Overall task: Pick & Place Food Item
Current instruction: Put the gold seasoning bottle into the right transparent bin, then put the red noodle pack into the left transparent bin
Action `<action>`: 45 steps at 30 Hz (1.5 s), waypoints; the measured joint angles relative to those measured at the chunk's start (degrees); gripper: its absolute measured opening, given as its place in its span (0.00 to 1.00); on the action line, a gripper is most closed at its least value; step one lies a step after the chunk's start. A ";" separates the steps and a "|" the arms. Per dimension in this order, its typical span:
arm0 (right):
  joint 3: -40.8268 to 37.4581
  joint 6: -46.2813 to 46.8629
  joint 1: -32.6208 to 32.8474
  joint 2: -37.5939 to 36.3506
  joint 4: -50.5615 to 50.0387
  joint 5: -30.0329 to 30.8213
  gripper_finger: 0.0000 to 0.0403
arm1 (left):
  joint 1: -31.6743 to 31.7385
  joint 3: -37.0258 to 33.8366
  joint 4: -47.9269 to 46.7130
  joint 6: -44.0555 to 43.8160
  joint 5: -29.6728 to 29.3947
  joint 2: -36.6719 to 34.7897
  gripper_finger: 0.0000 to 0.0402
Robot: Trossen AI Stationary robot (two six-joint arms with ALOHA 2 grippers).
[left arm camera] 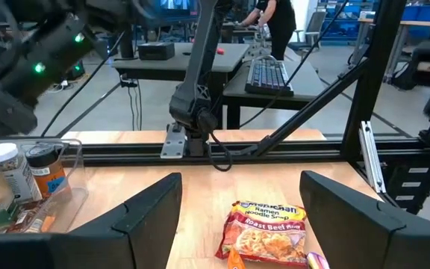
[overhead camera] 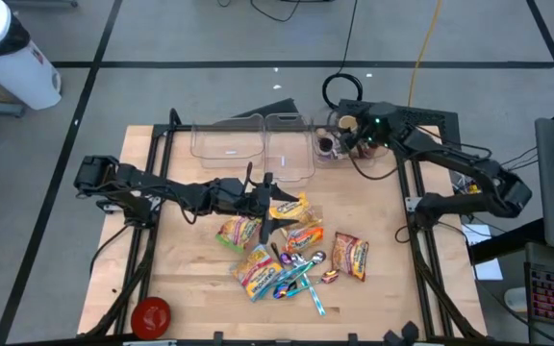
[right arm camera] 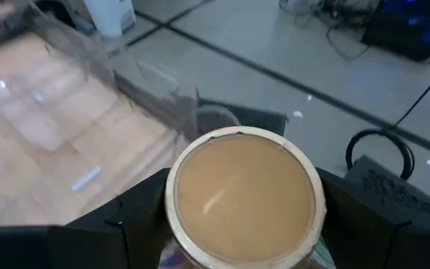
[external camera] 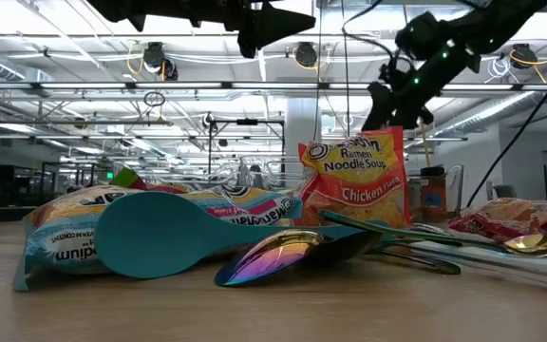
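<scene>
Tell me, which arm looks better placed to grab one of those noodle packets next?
Probably the left. Its gripper hangs open right over the pile of ramen packets mid-table. The right gripper is far off at the clear bins, already shut on a round-lidded jar.

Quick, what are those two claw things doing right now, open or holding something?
Left tool: open, empty, over the ramen packets.
Right tool: shut on a jar, over the right-hand clear bin.
</scene>
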 joint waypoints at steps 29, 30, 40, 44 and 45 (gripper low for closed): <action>0.24 -3.38 -3.21 20.33 15.55 -0.78 0.72 | 0.00 -0.02 0.00 0.04 -0.01 0.02 0.68; 0.20 -3.38 -3.19 19.96 15.10 -0.78 0.77 | 0.00 -0.02 0.00 0.04 0.00 0.02 0.68; -0.02 -4.92 -1.86 7.63 6.89 -0.94 0.94 | 0.00 -0.02 0.00 0.04 -0.01 0.02 0.68; 0.00 -3.34 1.67 -1.73 1.98 -0.92 0.93 | 0.00 -0.04 -0.02 0.01 0.00 0.02 0.68; 0.00 -2.68 3.17 -4.12 0.46 -1.00 0.93 | 0.02 -0.04 0.00 -0.11 -0.02 0.02 0.68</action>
